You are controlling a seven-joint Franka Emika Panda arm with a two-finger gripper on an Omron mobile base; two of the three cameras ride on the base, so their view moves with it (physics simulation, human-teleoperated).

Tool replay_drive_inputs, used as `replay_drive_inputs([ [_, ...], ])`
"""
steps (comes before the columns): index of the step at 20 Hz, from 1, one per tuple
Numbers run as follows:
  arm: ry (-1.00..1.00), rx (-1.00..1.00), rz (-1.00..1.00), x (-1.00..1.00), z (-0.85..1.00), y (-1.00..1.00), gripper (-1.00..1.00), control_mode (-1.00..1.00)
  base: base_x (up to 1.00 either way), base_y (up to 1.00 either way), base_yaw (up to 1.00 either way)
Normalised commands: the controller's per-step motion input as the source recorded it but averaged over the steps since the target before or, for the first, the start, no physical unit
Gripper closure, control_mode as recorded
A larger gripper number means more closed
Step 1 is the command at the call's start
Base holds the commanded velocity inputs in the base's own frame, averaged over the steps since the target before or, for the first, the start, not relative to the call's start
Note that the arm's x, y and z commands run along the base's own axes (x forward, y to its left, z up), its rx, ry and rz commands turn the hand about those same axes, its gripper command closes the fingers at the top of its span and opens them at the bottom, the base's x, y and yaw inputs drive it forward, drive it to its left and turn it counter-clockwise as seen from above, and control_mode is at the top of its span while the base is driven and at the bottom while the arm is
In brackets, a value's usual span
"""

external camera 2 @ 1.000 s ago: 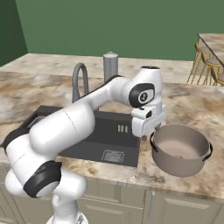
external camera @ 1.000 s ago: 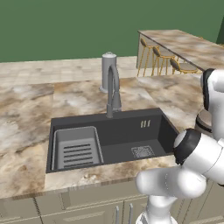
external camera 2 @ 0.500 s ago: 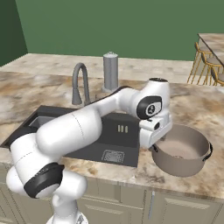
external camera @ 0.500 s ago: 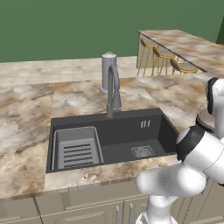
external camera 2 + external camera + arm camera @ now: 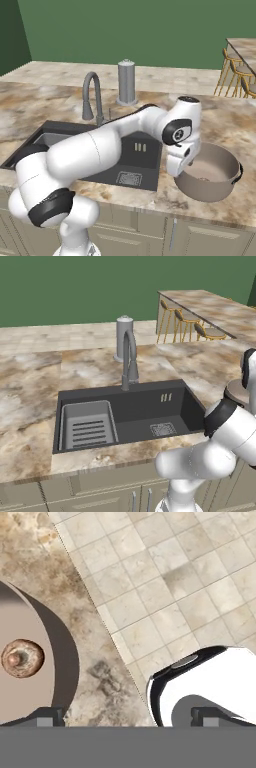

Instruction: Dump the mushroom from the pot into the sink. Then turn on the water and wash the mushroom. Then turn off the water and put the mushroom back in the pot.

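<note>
Pot (image 5: 209, 172) sits on the marble desk (image 5: 30, 381) to the right of the sink (image 5: 135, 411), near the desk's front edge. Gripper (image 5: 127, 714), jaws spread wide and pinching nothing, hangs over the pot's left rim. Mushroom (image 5: 22, 658) lies on the pot's floor, seen in the hand view. Faucet (image 5: 129, 361) stands behind the sink, a grey cylinder (image 5: 126, 82) farther back.

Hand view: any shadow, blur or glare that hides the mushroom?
Hand view: the mushroom is sharp and evenly lit on the pot floor, with no glare; a dark crescent of shade lies along the pot's wall beside it. Right base view: the pot interior is softly shaded, and the mushroom is too small to tell.
</note>
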Motion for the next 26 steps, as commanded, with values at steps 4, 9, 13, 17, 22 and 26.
replay_drive_inputs([
  [4, -0.01, 0.08, 0.16, 0.03, 0.00, -0.06, -1.00, -1.00, 0.00, 0.00, 0.00],
  [9, -0.02, 0.03, 0.14, 0.02, 0.00, -0.01, -1.00, -1.00, 0.00, 0.00, 0.00],
  [13, 0.00, 0.00, 0.13, 0.01, -0.05, 0.00, -1.00, -1.00, 0.00, 0.00, 0.00],
  [17, 0.00, 0.00, 0.10, 0.00, -0.09, 0.00, -1.00, -1.00, 0.00, 0.00, 0.00],
  [22, 0.00, 0.00, 0.03, 0.02, -0.05, 0.00, -1.00, -1.00, 0.00, 0.00, 0.00],
  [26, 0.00, 0.00, 0.00, 0.10, 0.00, 0.00, -1.00, -1.00, 0.00, 0.00, 0.00],
])
